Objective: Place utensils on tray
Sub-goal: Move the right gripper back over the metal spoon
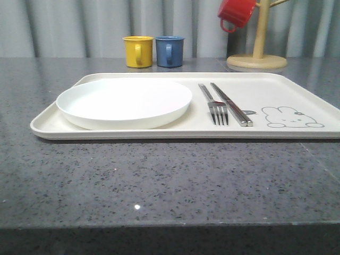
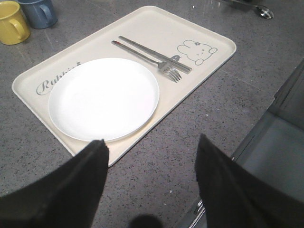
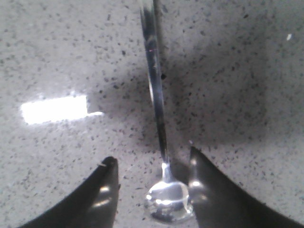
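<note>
The cream tray (image 1: 297, 90) lies across the middle of the grey stone table. On it a silver fork (image 1: 215, 106) and a pair of chopsticks (image 1: 232, 103) lie side by side, right of a round white plate (image 1: 125, 101). In the left wrist view my left gripper (image 2: 151, 142) hangs open and empty over bare table beside a corner of the tray (image 2: 156, 23), apart from the fork (image 2: 152, 59) and the chopsticks (image 2: 156, 53). A silver spoon (image 3: 156, 95) lies on the stone. My right gripper (image 3: 152, 154) is open and low around it, the bowl close against one finger.
A yellow mug (image 1: 138, 51) and a blue mug (image 1: 169, 51) stand behind the tray. A wooden mug tree (image 1: 257, 53) at the back right carries a red mug (image 1: 237, 11). The table's edge (image 2: 266, 123) runs close beside my left gripper.
</note>
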Robot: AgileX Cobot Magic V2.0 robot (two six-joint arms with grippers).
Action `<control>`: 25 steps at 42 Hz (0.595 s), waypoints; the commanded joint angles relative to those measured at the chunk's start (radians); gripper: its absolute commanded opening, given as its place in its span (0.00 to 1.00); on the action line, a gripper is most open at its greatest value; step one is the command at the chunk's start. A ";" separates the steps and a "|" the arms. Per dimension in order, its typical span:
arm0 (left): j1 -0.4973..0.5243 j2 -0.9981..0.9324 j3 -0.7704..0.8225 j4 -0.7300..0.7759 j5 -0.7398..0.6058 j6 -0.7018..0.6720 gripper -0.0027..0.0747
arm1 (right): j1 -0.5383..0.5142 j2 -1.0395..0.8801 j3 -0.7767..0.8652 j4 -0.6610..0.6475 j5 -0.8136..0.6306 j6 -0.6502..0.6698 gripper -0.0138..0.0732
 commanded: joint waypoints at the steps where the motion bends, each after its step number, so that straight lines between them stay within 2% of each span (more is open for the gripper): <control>1: -0.008 0.003 -0.026 -0.003 -0.073 -0.010 0.56 | -0.006 -0.028 -0.020 -0.013 -0.024 -0.012 0.52; 25: -0.008 0.003 -0.026 -0.003 -0.073 -0.010 0.56 | -0.006 0.033 -0.021 -0.013 -0.068 -0.012 0.51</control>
